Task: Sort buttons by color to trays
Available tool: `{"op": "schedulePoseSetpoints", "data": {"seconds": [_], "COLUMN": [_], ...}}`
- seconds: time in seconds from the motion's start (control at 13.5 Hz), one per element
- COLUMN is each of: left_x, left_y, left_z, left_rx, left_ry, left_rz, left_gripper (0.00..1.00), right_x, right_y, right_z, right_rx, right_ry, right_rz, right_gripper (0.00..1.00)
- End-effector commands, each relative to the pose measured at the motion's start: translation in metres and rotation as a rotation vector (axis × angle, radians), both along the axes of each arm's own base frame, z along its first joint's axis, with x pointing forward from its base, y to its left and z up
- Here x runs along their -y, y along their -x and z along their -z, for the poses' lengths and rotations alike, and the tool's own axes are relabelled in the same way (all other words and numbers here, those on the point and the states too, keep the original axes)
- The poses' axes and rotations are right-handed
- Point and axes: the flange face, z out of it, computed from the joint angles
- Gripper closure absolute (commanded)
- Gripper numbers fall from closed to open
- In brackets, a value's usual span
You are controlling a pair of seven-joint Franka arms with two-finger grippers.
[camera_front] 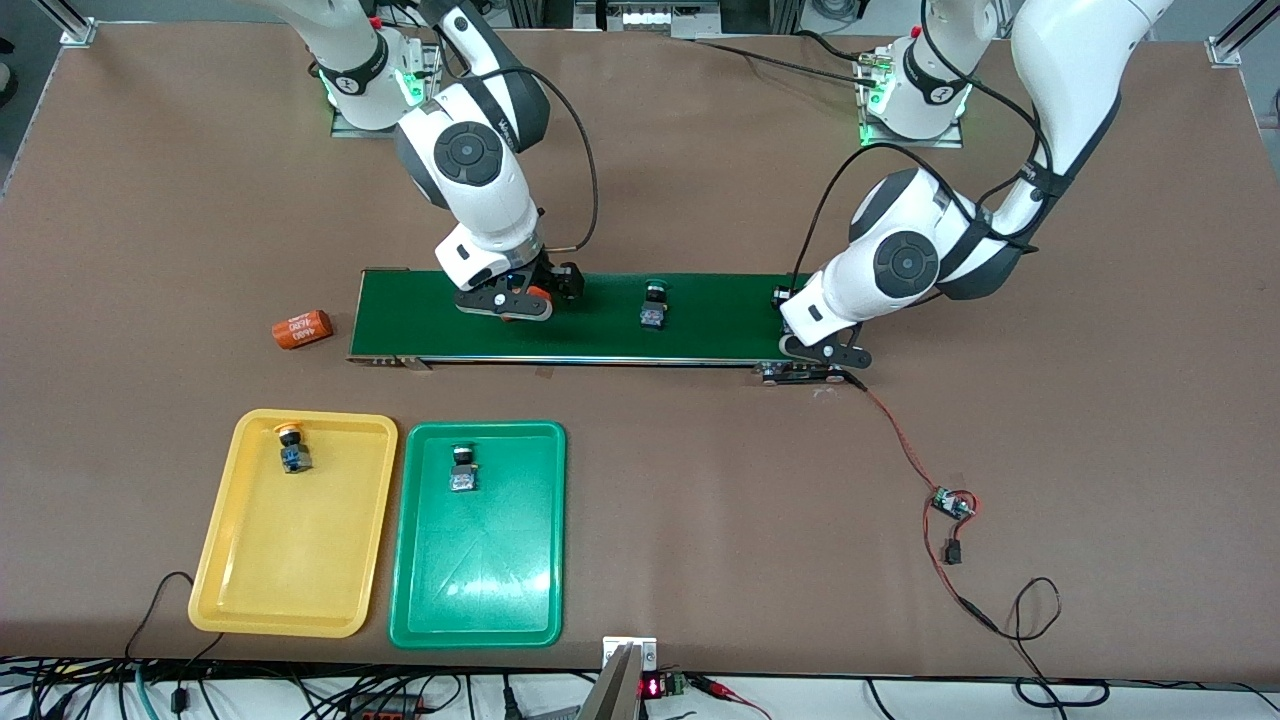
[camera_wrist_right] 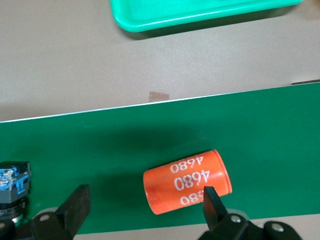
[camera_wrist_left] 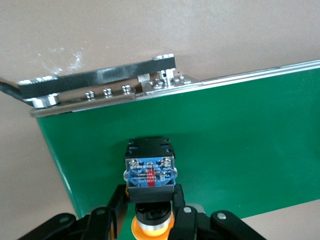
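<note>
My left gripper (camera_wrist_left: 150, 194) is shut on a yellow button (camera_wrist_left: 151, 172), fingers (camera_wrist_left: 179, 200) clamping its black body, the orange-yellow cap toward the wrist. It is low over the dark-green belt (camera_wrist_left: 240, 140) at the left arm's end (camera_front: 815, 345). My right gripper (camera_wrist_right: 145, 205) is open over the belt's other end (camera_front: 515, 303), an orange "4680" cylinder (camera_wrist_right: 187, 182) lying between its fingers. A green button (camera_front: 653, 305) lies mid-belt. The yellow tray (camera_front: 330, 600) holds a yellow button (camera_front: 290, 448). The green tray (camera_front: 478, 590) holds a green button (camera_front: 463, 468).
Another orange cylinder (camera_front: 302, 328) lies on the table beside the belt's end on the right arm's side. A red wire runs from the belt's frame to a small circuit board (camera_front: 950, 503) and cables near the table's front edge.
</note>
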Motion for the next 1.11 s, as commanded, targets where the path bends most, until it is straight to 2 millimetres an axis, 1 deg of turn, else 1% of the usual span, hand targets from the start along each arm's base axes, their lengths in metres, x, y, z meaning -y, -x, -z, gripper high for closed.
{"op": "schedulePoseSetpoints", "data": {"seconds": [0.0, 0.07, 0.15, 0.3, 0.37, 0.44, 0.52, 0.59, 0.67, 0.74, 0.81, 0.89, 0.96, 1.04], "left_x": [0.006, 0.006, 0.005, 0.006, 0.004, -0.003, -0.021, -0.043, -0.072, -0.088, -0.102, -0.134, -0.170, -0.197], "left_y": [0.005, 0.006, 0.004, -0.009, -0.016, -0.024, -0.034, -0.048, -0.059, -0.068, -0.075, -0.086, -0.093, -0.099], "left_z": [-0.009, -0.020, -0.036, -0.077, -0.098, -0.116, -0.127, -0.138, -0.144, -0.164, -0.180, -0.198, -0.208, -0.222], "left_rx": [0.009, 0.017, 0.018, 0.072, 0.117, 0.156, 0.185, 0.209, 0.202, 0.205, 0.191, 0.173, 0.140, 0.147], "left_ry": [-0.003, -0.017, -0.024, 0.003, 0.006, 0.000, -0.012, -0.023, -0.049, -0.062, -0.076, -0.100, -0.123, -0.126], "left_rz": [-0.006, 0.000, -0.012, -0.043, -0.059, -0.079, -0.113, -0.154, -0.201, -0.227, -0.250, -0.298, -0.338, -0.327], "left_gripper": [0.00, 0.00, 0.00, 0.00, 0.00, 0.00, 0.00, 0.00, 0.00, 0.00, 0.00, 0.00, 0.00, 0.00], "right_x": [-0.001, -0.002, -0.002, -0.004, -0.005, -0.005, -0.005, -0.006, -0.006, -0.007, -0.011, -0.013, -0.013, -0.012], "right_y": [0.000, 0.000, 0.000, -0.001, -0.002, -0.002, -0.002, -0.003, -0.002, -0.003, 0.000, 0.002, 0.002, 0.001], "right_z": [0.005, 0.007, 0.009, 0.011, 0.013, 0.016, 0.018, 0.017, 0.017, 0.018, 0.018, 0.019, 0.020, 0.020], "right_rx": [0.017, 0.016, 0.018, 0.023, 0.029, 0.030, 0.028, 0.025, 0.023, 0.023, 0.026, 0.025, 0.023, 0.025], "right_ry": [-0.003, -0.003, -0.005, -0.011, -0.018, -0.020, -0.019, -0.022, -0.025, -0.027, -0.031, -0.030, -0.030, -0.030], "right_rz": [0.008, 0.007, 0.007, 0.004, 0.005, 0.005, 0.007, 0.012, 0.035, 0.071, 0.070, 0.067, 0.067, 0.068], "right_gripper": [0.00, 0.00, 0.00, 0.00, 0.00, 0.00, 0.00, 0.00, 0.00, 0.00, 0.00, 0.00, 0.00, 0.00]}}
